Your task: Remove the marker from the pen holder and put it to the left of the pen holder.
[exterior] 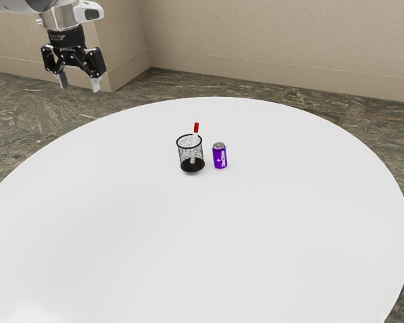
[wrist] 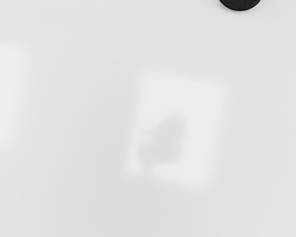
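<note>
Exterior view. The gripper (exterior: 79, 83), black with pale fingertips, hangs in the upper left of the frame, well apart from the pen holder; its two fingers stand apart. A white round table (exterior: 202, 249) occupies the centre and lower part of the frame. The black mesh pen holder (exterior: 184, 156) stands upright slightly above the frame's centre. The marker (exterior: 195, 137), white with a red upper end, is inside it, nearly upright with a slight lean, its red end projecting above the rim. Just beside the holder, toward the exterior view's right, stands an upright purple can (exterior: 219, 157) with a silver top. A beige wall (exterior: 269, 47) and a brown stone-patterned floor (exterior: 131, 89) form the background.

Wrist view. The white tabletop bears pale rectangular reflections, one with a soft grey shadow within it. A black rounded shape (wrist: 240, 4) lies apart from them, partly cut off by the frame.
</note>
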